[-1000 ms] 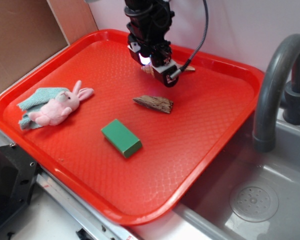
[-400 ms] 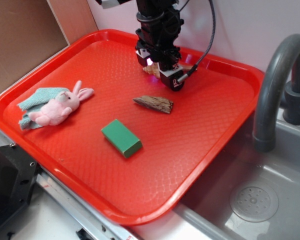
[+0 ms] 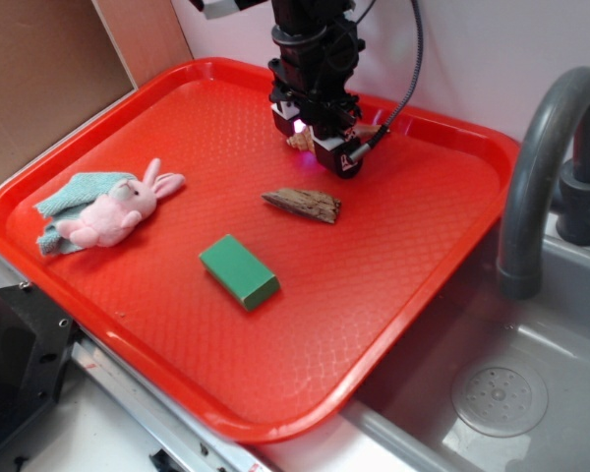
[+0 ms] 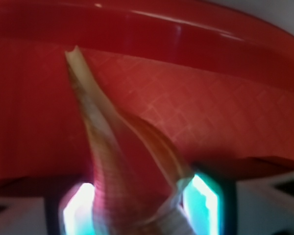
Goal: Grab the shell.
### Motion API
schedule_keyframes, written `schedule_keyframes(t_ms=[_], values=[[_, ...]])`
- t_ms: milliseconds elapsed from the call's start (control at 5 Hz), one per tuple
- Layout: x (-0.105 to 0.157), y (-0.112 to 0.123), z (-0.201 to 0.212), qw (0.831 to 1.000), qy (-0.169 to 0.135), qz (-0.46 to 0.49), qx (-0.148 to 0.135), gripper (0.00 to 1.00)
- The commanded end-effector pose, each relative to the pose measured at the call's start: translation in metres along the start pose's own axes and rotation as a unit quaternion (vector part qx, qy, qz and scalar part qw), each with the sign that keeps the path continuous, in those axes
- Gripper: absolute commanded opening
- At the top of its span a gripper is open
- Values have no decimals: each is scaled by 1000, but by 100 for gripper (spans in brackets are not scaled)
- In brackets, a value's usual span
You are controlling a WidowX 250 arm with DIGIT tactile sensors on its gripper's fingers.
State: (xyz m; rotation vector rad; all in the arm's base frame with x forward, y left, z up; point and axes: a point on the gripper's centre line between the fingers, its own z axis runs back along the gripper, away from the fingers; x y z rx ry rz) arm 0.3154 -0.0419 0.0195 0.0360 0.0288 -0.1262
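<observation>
The tan-orange shell (image 3: 299,143) lies near the far rim of the red tray (image 3: 413,295), and its pale tail pokes out to the right of the arm. My gripper (image 3: 315,147) is lowered over it, with one finger on each side. In the wrist view the ribbed shell (image 4: 122,161) fills the gap between the two lit pads (image 4: 81,208), its long tail pointing toward the tray's rim (image 4: 186,29). My gripper (image 4: 142,210) has just closed on the shell and grips it. The shell's middle is hidden by the fingers in the exterior view.
A flat dark-brown wood piece (image 3: 303,205) lies just in front of the gripper. A green block (image 3: 239,271) sits nearer the front. A pink plush rabbit (image 3: 118,209) on a teal cloth (image 3: 71,197) is at the left. A grey faucet (image 3: 546,157) and sink (image 3: 501,393) stand to the right.
The arm has moved right and lower from a second ago, settling over the shell. Since 0.4 s ago it has barely shifted.
</observation>
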Motion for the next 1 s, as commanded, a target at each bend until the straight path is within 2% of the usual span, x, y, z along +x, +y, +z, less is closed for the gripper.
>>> schedule_keyframes(t_ms=[0,200,400,600,800], values=[[-31,7,112,993,-55,87,-56,0],[-71,3,158,986,-45,134,-89,0],[-103,-6,176,983,-50,150,-90,0],[-110,-13,172,985,-43,149,-71,0],[-105,-9,168,986,-34,154,-49,0]])
